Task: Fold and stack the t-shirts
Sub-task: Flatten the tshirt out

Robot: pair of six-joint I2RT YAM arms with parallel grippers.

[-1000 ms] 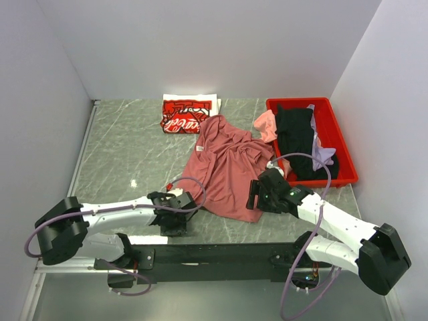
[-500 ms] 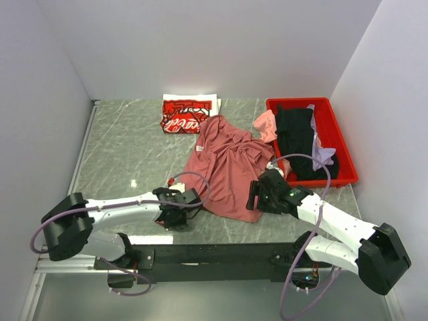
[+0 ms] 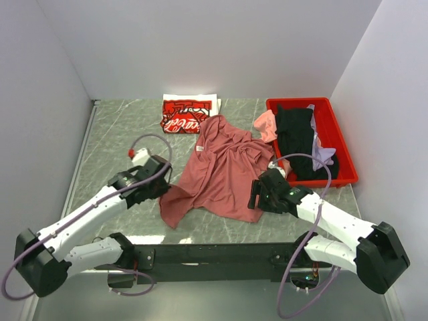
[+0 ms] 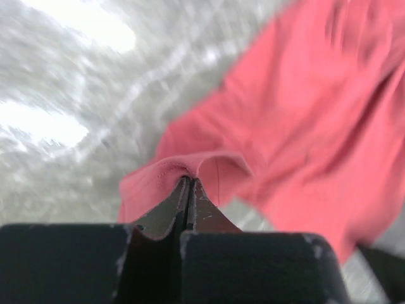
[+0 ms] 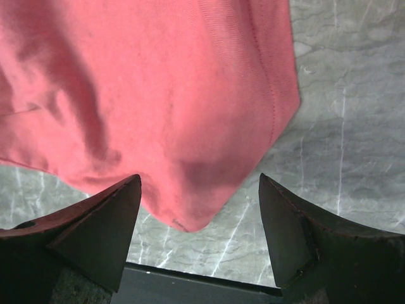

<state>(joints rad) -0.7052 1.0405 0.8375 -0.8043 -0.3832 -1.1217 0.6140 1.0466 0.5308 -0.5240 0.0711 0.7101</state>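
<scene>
A dusty-rose t-shirt [image 3: 221, 170] lies crumpled in the middle of the table. My left gripper [image 3: 160, 189] is shut on its near left hem [image 4: 190, 170] and holds that edge pulled out to the left. My right gripper [image 3: 253, 198] is open just above the shirt's near right corner [image 5: 190, 212], which lies between the spread fingers [image 5: 104, 221]. A folded red-and-white t-shirt [image 3: 185, 115] with white script lies at the back. Black [image 3: 295, 137], pink [image 3: 266, 124] and lavender [image 3: 324, 152] tees lie in the red bin.
The red plastic bin [image 3: 346, 150] stands at the back right. The black base rail [image 3: 221, 255] runs along the near edge. White walls close the table on left, back and right.
My left gripper has swung from the near edge up and to the left, dragging the dusty-rose shirt's near left hem outward. The right gripper has stayed put.
</scene>
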